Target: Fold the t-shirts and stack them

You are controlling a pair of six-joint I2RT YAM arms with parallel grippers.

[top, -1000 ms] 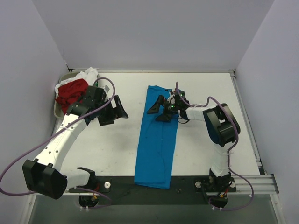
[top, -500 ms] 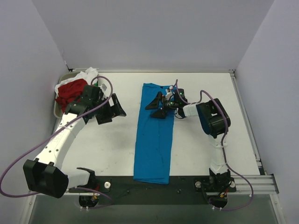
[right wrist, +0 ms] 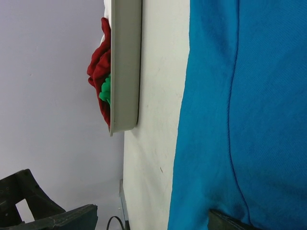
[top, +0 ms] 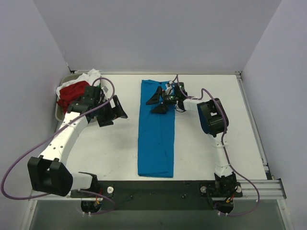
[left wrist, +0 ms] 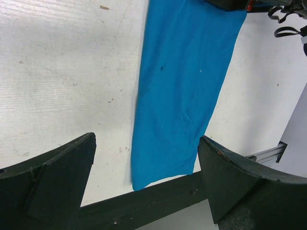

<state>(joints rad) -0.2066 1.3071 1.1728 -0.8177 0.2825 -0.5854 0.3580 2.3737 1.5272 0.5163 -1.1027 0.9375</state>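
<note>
Leftward and toward the back wall is where the right hand (top: 157, 103) has gone over the last second, and the blue shirt (top: 156, 139) has shifted the same way with it. The shirt's far end now lies nearer the back edge of the tabletop (top: 206, 158) and its near end sits a little farther from the arm bases. The left hand (top: 115, 114) has edged slightly toward the back left corner.

The blue shirt lies flat as a long narrow strip running from front to back, along the tabletop's middle. The right hand is above the strip's far end with its fingers apart. In the right wrist view one finger (right wrist: 230, 223) shows at the bottom edge over the blue cloth and the other (right wrist: 48, 215) is out past the cloth's left edge. Whether either one presses on the shirt cannot be told.

The left hand hangs over bare tabletop between the tray (top: 58, 112) and the blue shirt, fingers wide apart and holding nothing. Its wrist view looks between both fingers (left wrist: 53, 177) at the strip's near half.

The tray sits at the back left corner, with the red shirt (top: 72, 93) bunched in it and the white shirt (top: 91, 75) behind that. The green shirt (right wrist: 105, 91) shows as a small patch beside the red one in the right wrist view.
</note>
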